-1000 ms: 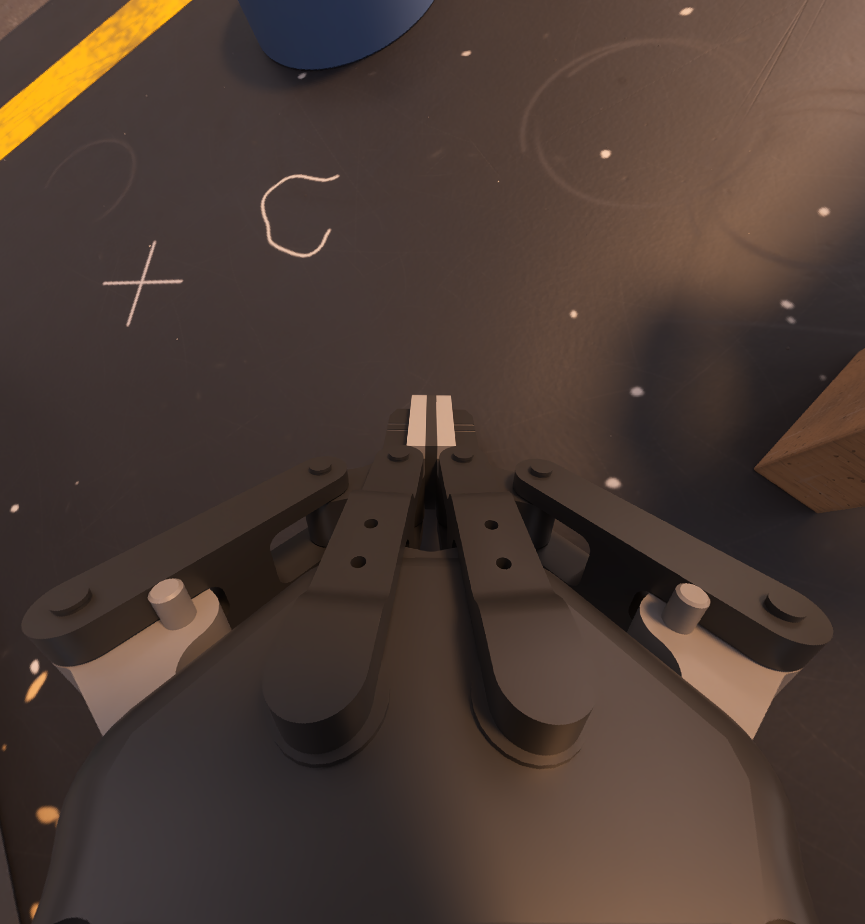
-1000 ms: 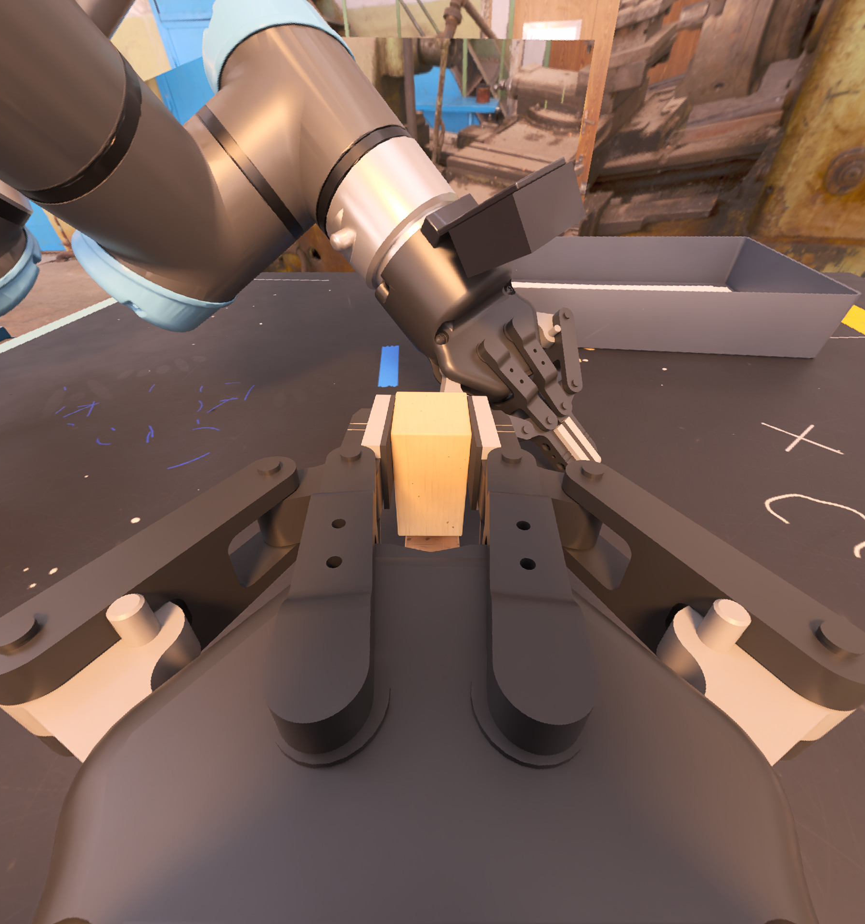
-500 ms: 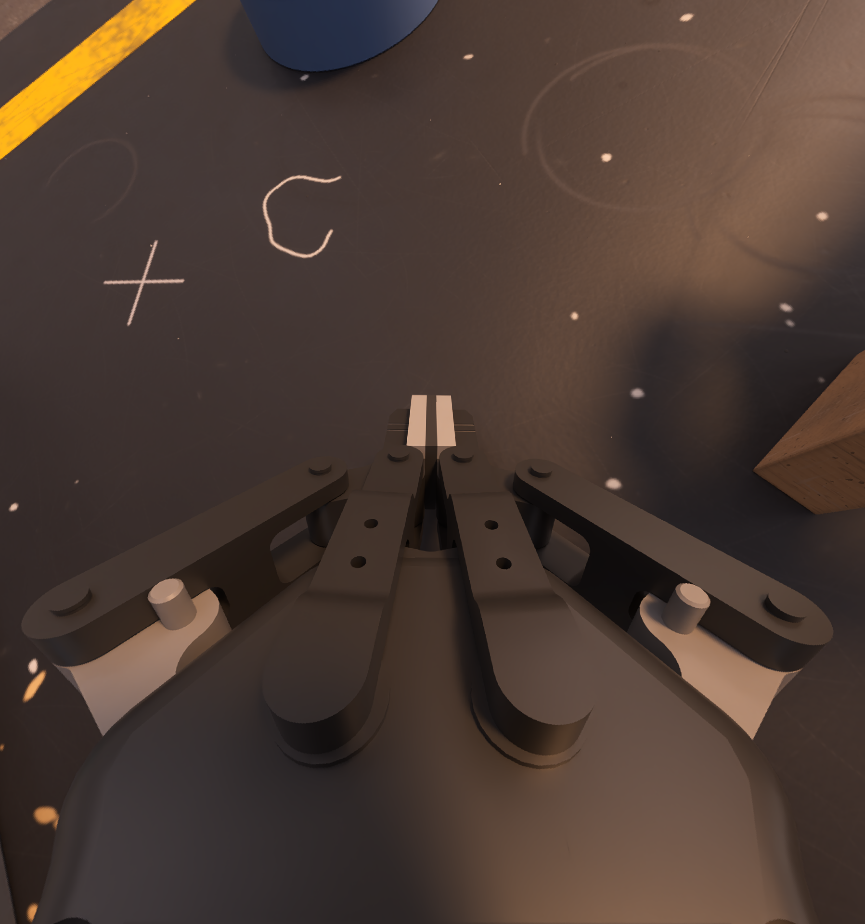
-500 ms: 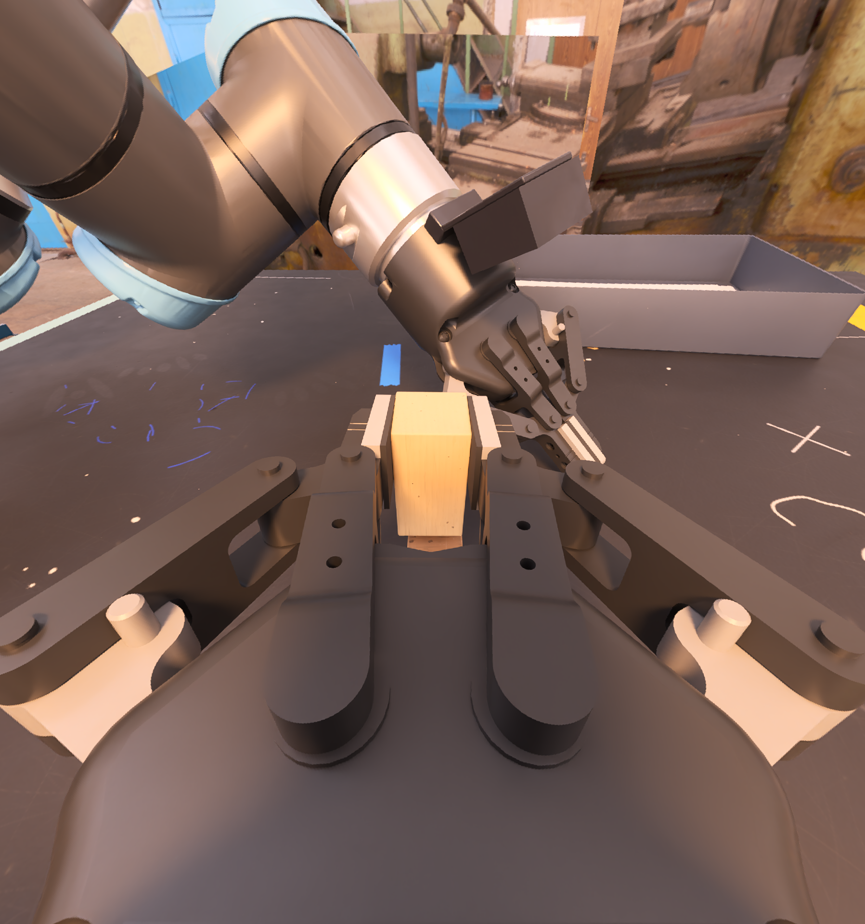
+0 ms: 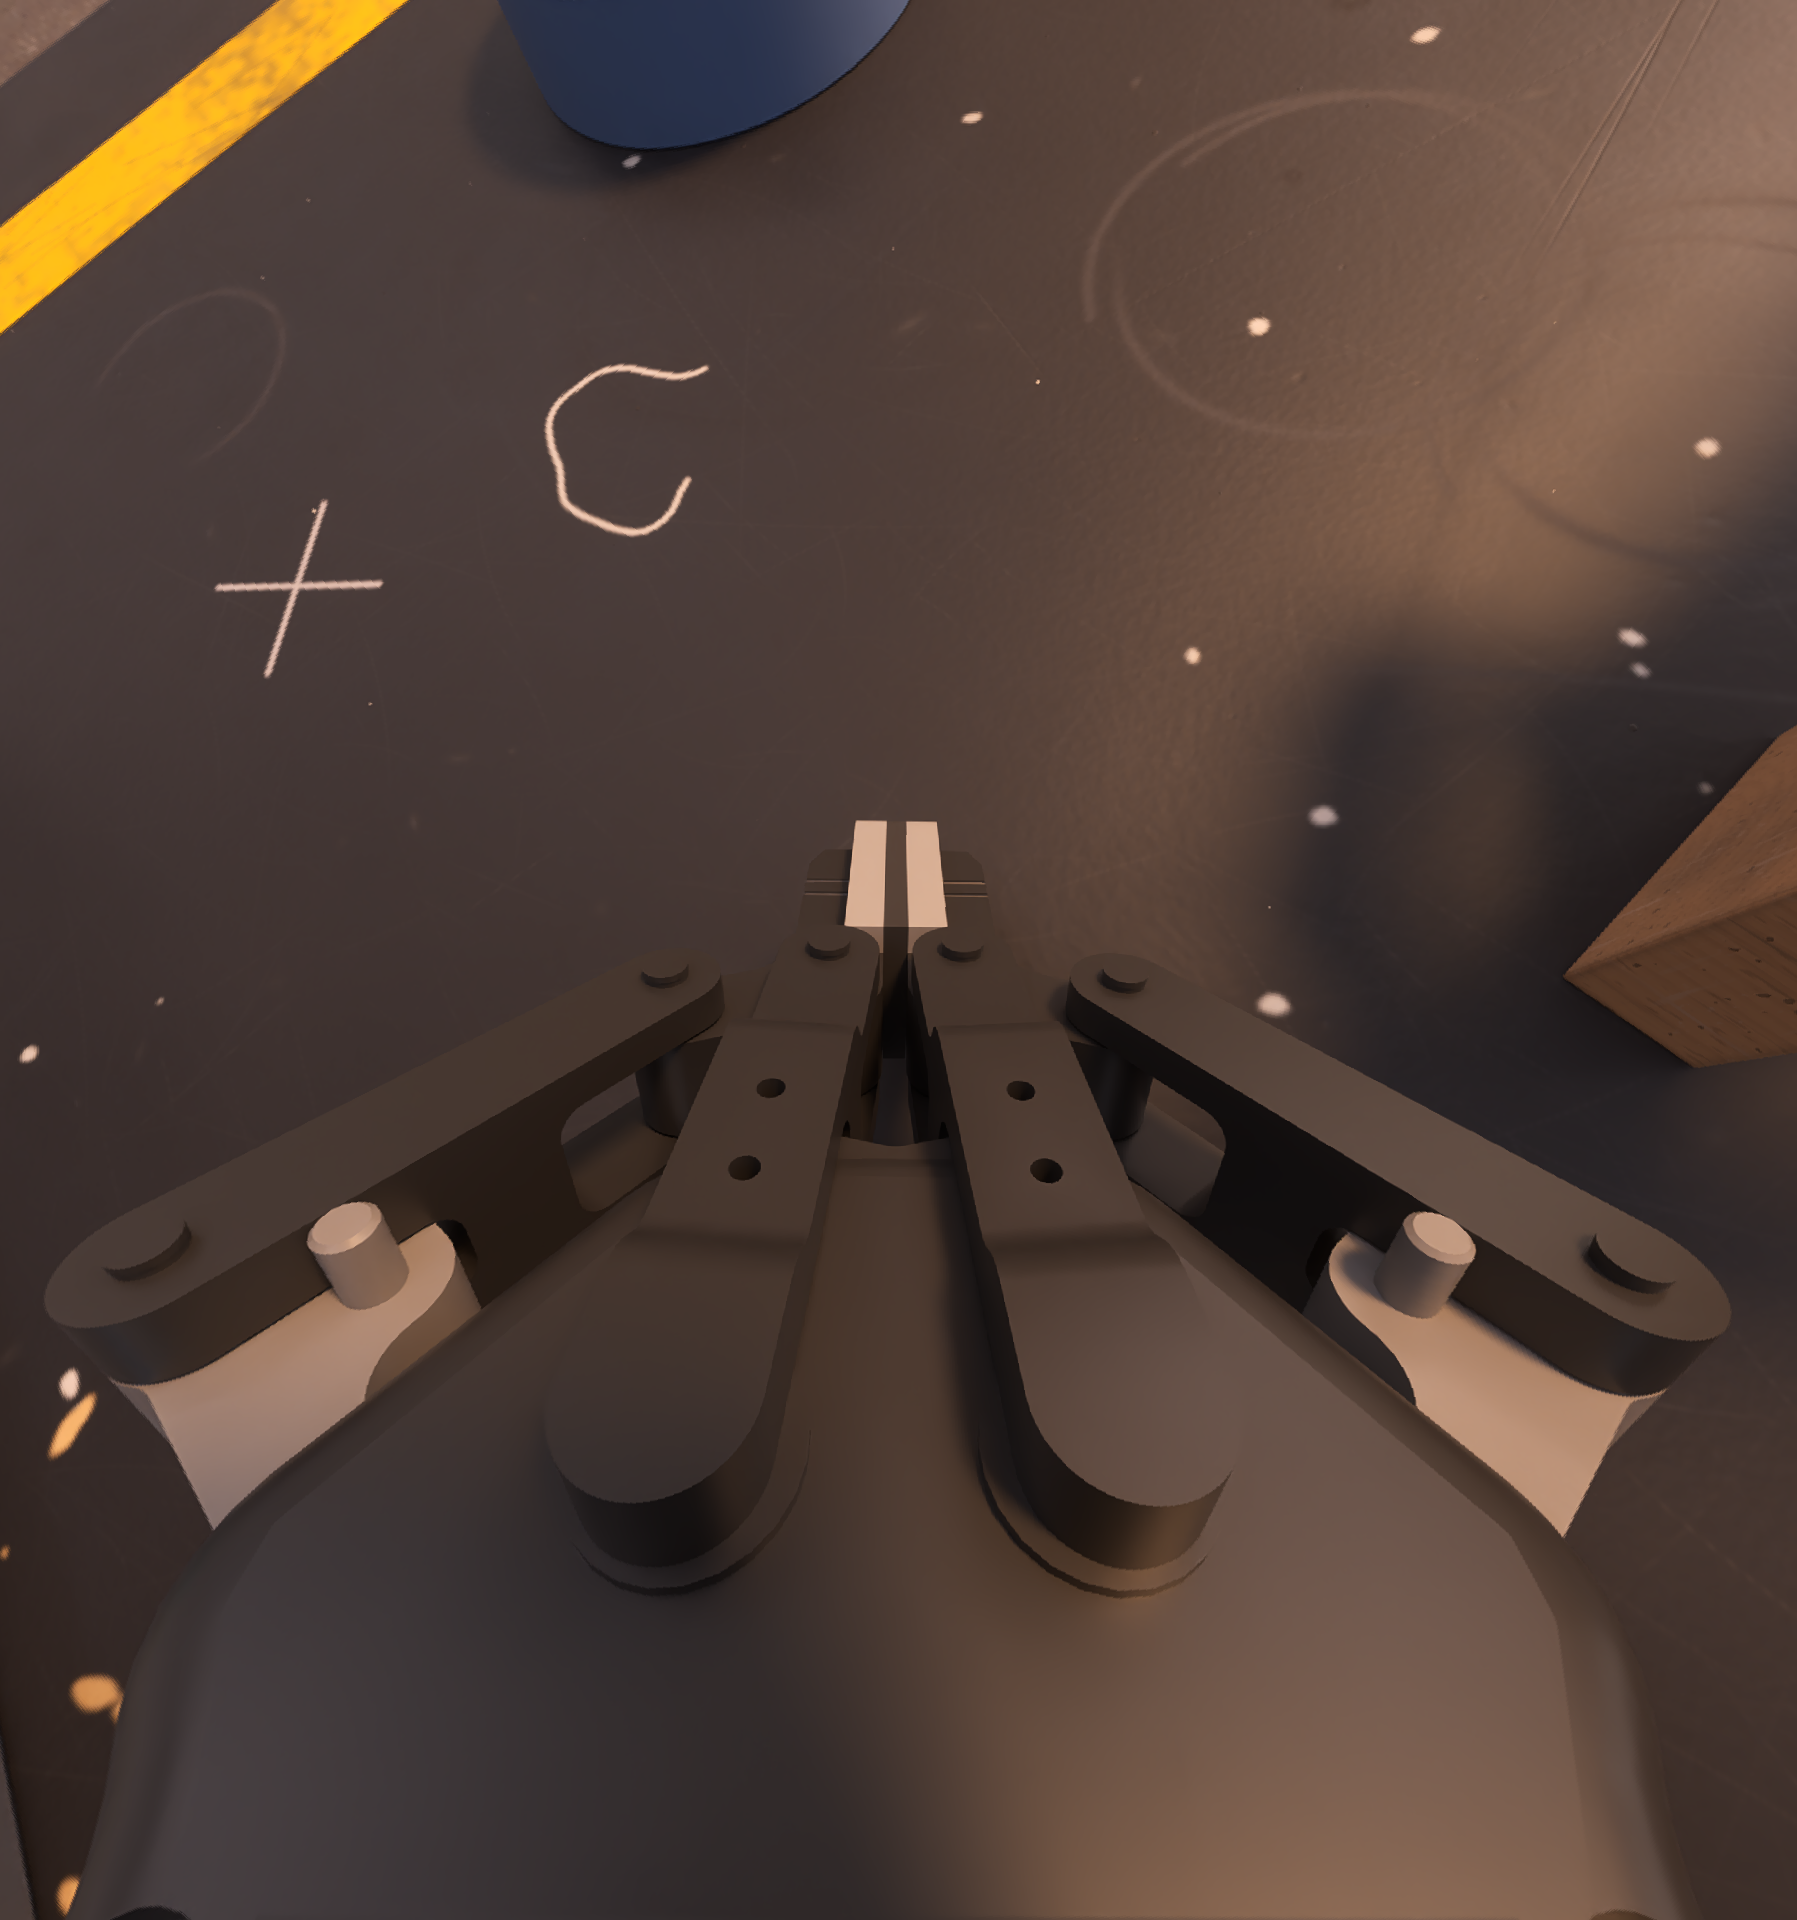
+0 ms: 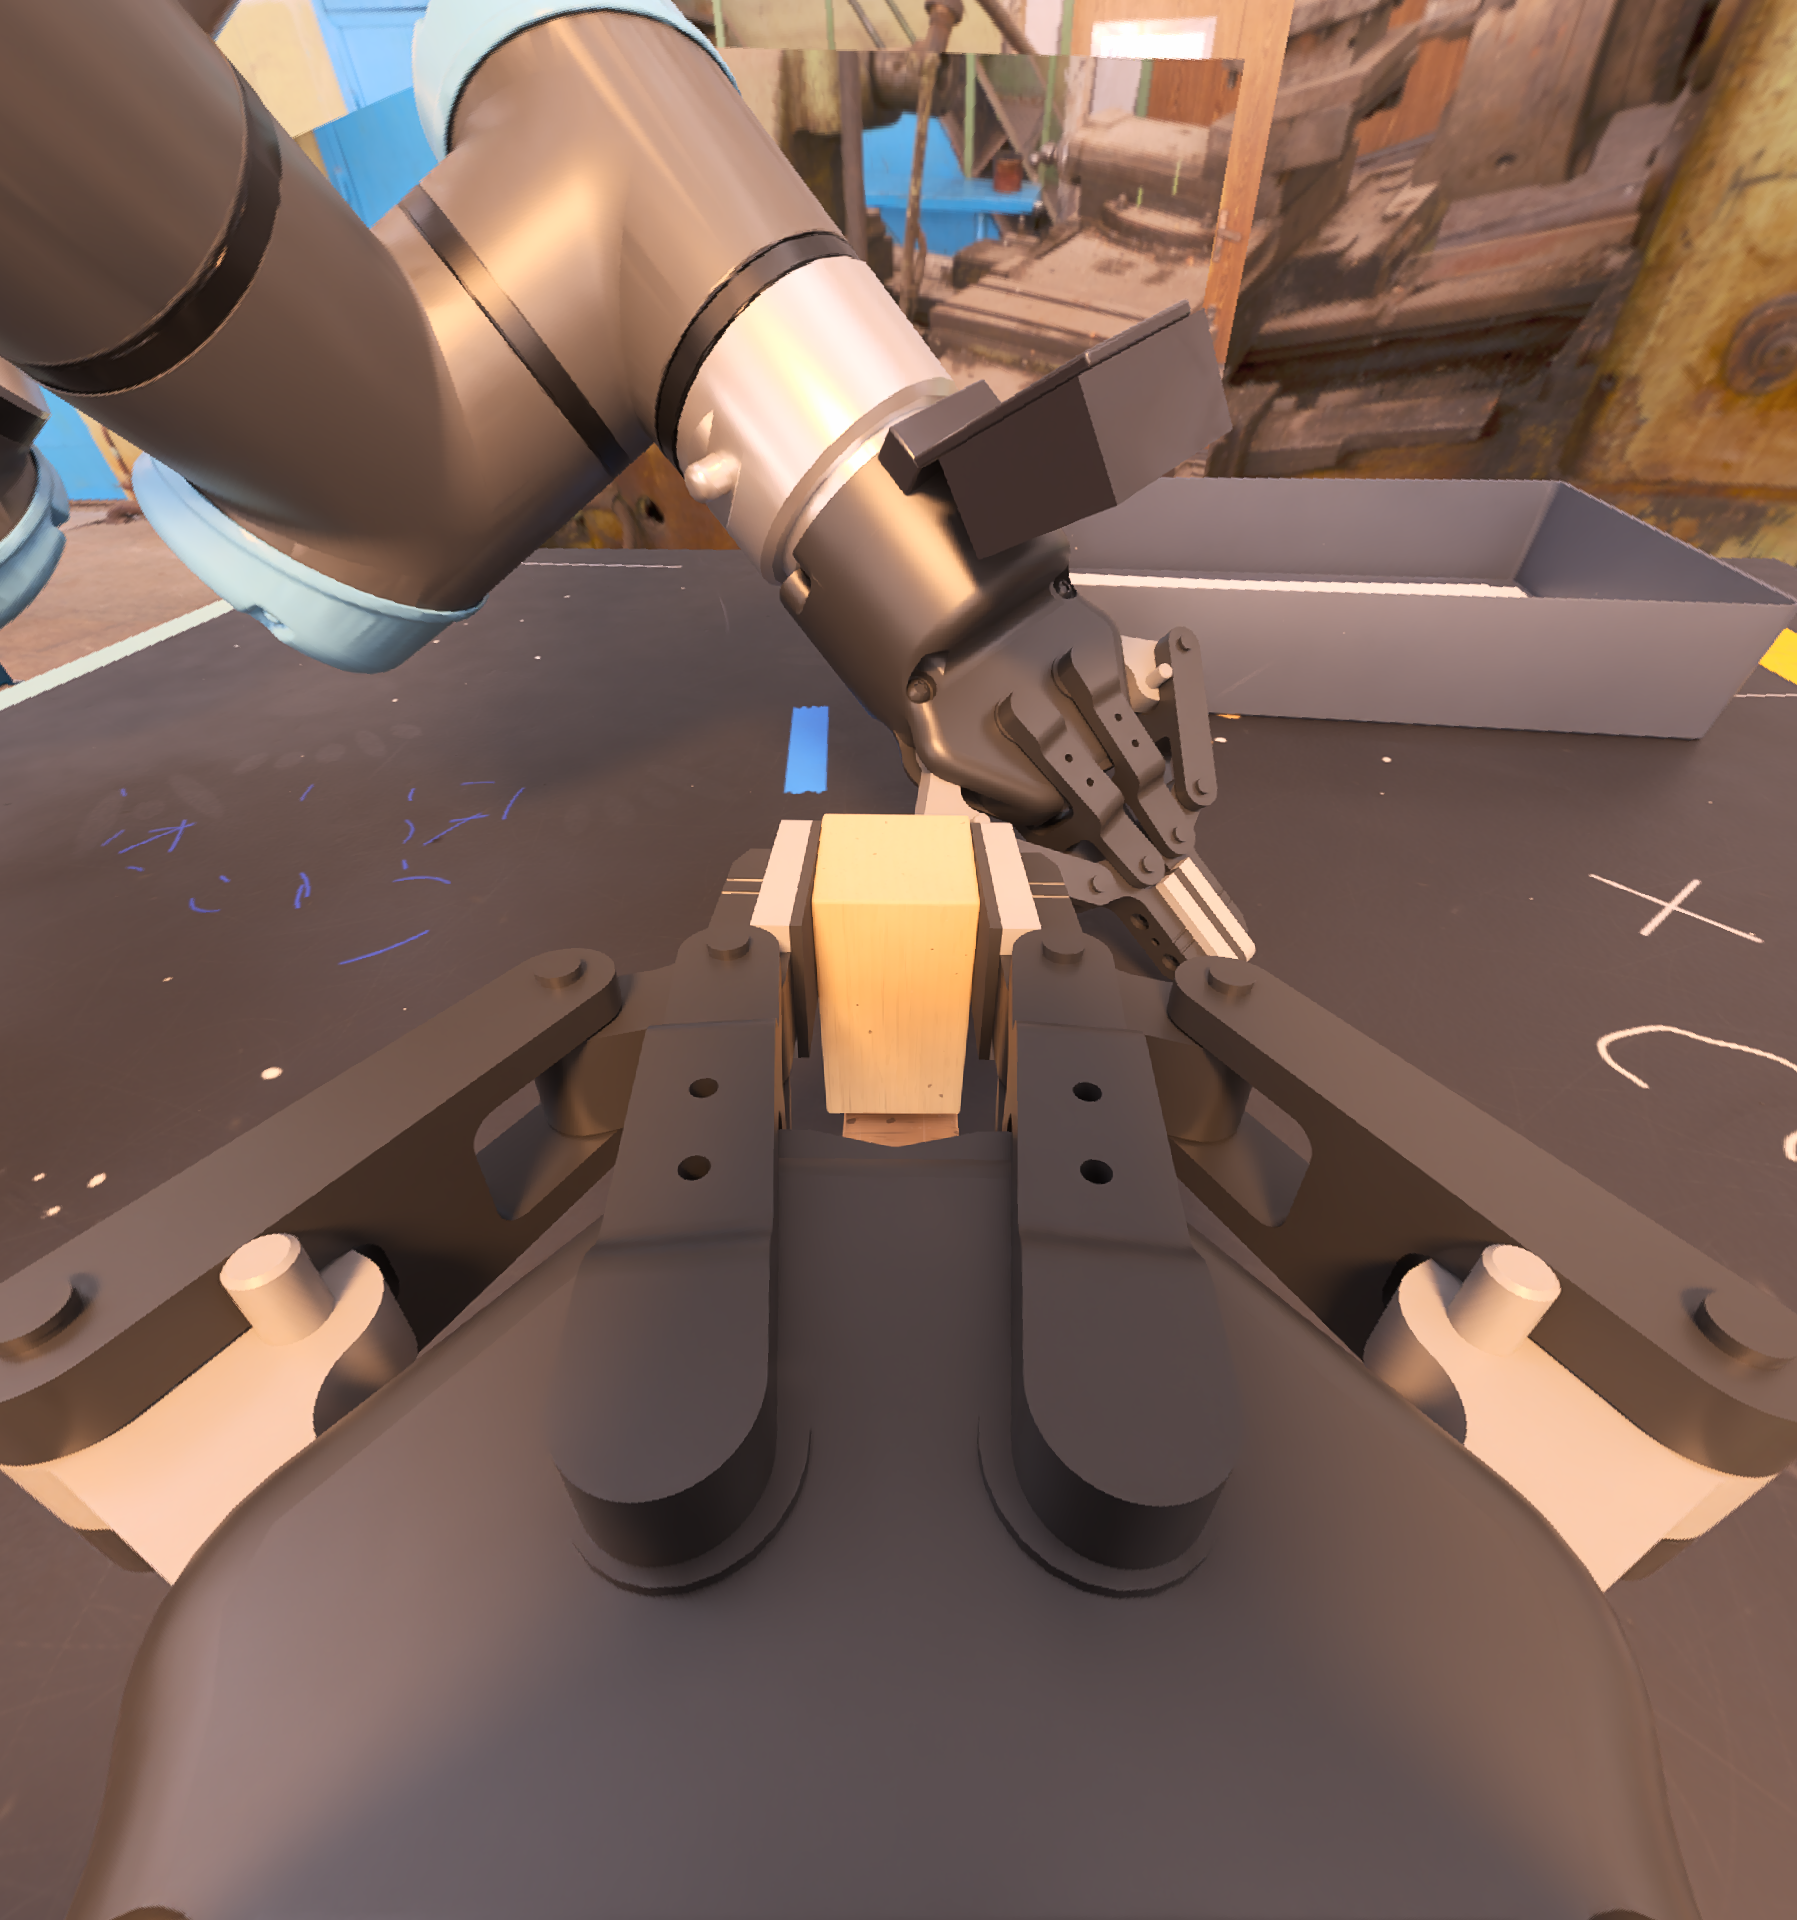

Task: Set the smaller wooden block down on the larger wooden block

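My right gripper (image 6: 894, 868) is shut on the smaller wooden block (image 6: 894, 966), a pale upright block held between its pads above the dark table. A brown sliver of wood (image 6: 894, 1127) shows just under the held block. The larger wooden block (image 5: 1746, 914), darker brown, lies at the right edge of the left wrist view, to the right of my left gripper (image 5: 894, 873). My left gripper is shut and empty over the table; it also shows in the right wrist view (image 6: 1200, 914), just beyond and right of the held block.
A grey open bin (image 6: 1445, 644) stands at the back right of the table. A blue cylinder (image 5: 696, 62) stands at the far edge by a yellow stripe (image 5: 135, 177). Chalk marks (image 5: 613, 447) lie on the dark table. The left arm (image 6: 458, 343) reaches across from the upper left.
The right wrist view has shifted slightly: the bin, the chalk marks and the left gripper have drifted a little to the right. The left gripper has hardly moved.
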